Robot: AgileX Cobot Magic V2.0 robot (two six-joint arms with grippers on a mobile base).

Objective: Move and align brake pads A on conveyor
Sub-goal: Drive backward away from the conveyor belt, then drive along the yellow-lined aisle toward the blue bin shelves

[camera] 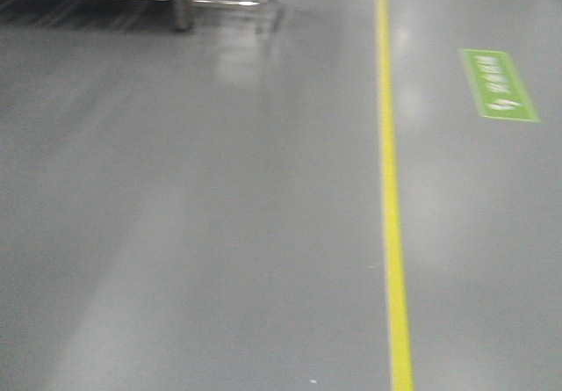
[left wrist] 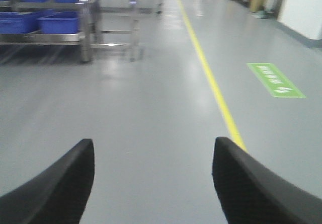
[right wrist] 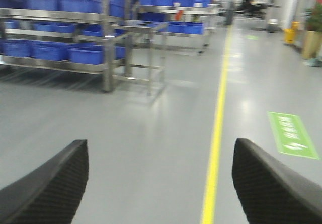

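Note:
The brake pads A and the conveyor are out of view in all three views. My left gripper (left wrist: 153,148) is open above the grey floor, its two black fingers (left wrist: 65,183) wide apart with nothing between them. My right gripper (right wrist: 160,151) is open too, with only floor showing between its textured black fingers (right wrist: 261,183). Neither gripper shows in the front view.
A yellow floor line (camera: 391,206) runs away from me, with a green floor marking (camera: 498,85) to its right. Steel racks (right wrist: 105,48) holding several blue bins (right wrist: 85,54) stand ahead on the left. Yellow bins (right wrist: 291,32) and a planter (right wrist: 313,42) stand far right.

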